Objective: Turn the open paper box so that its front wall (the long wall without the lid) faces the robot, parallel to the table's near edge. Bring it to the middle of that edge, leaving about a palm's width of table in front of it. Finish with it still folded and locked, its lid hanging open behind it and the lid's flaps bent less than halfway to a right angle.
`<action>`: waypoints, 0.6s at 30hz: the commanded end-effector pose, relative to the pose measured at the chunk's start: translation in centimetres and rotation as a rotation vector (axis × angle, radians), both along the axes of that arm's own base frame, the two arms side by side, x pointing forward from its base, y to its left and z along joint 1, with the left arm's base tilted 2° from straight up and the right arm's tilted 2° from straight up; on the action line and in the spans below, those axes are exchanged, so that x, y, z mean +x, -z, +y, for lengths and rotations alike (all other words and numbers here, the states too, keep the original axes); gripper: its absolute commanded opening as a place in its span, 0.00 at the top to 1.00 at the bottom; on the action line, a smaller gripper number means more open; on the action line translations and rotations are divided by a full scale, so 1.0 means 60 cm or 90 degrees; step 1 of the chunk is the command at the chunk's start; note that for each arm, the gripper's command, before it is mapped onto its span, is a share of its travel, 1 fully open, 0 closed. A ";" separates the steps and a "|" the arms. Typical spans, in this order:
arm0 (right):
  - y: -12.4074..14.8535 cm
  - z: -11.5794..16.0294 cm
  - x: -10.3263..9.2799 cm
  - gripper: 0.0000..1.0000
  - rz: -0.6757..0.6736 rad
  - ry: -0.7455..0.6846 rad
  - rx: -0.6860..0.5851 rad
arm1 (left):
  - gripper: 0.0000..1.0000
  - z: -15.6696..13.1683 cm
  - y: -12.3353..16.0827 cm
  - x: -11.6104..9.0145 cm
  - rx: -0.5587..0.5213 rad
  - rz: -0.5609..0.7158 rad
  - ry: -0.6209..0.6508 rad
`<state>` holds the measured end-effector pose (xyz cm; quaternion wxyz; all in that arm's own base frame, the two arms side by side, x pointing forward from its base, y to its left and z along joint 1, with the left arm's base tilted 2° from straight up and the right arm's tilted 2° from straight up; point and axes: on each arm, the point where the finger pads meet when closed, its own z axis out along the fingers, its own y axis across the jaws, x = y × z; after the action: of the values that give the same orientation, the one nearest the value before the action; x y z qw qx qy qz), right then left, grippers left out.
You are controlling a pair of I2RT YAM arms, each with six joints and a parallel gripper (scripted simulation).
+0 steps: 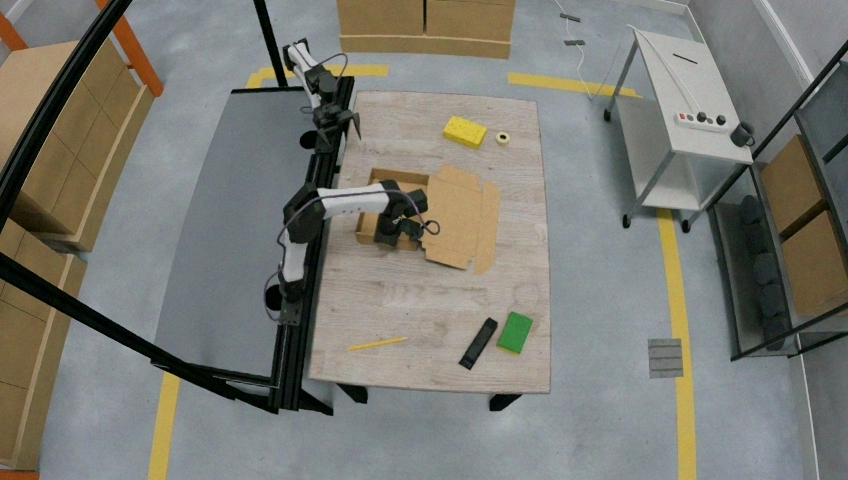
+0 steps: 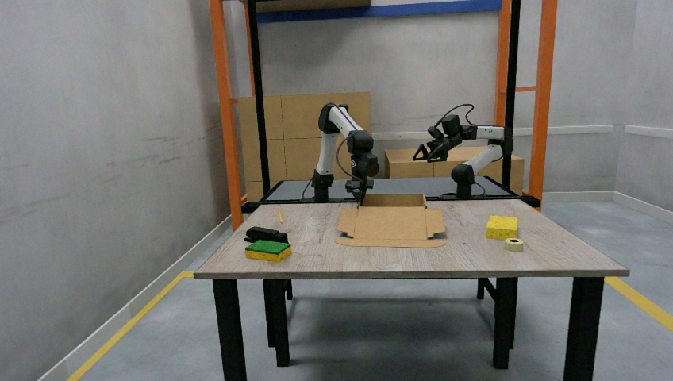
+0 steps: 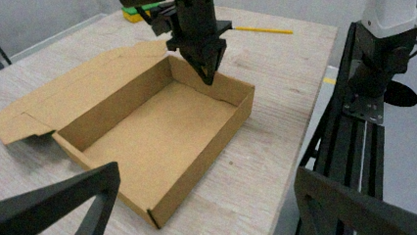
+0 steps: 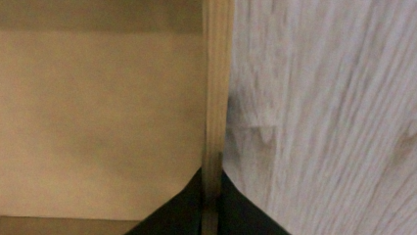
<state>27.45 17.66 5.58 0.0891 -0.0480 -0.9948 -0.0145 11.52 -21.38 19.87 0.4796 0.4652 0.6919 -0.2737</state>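
The right tool is closed, clamped on the box's side wall. The paper box sits on the counter, close to the middle of the robot-side edge. Its front wall faces the robot, roughly parallel to that edge. The lid hangs open behind. The left tool stands apart, empty, off the box.

Probable faults and causes:
- Overshoot: continued rotation past parallel would skew the front wall.
- Wall damage: twisting or lifting at this single grip could bend the side wall or unlock its fold.
- Flap damage: pressing or dragging the lid against the counter could bend the lid's flaps too far.
- Shift at release: fingers opening unevenly, or withdrawn sideways, could carry the wall along.
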 end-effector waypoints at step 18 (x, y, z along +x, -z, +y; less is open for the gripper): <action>0.013 -0.019 0.012 1.00 -0.004 -0.061 -0.020 | 0.00 -0.028 0.007 0.007 0.000 0.007 0.001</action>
<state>27.52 16.97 5.56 0.0874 -0.0067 -0.9961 -0.0072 11.80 -22.55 19.62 0.4758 0.4669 0.6926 -0.2755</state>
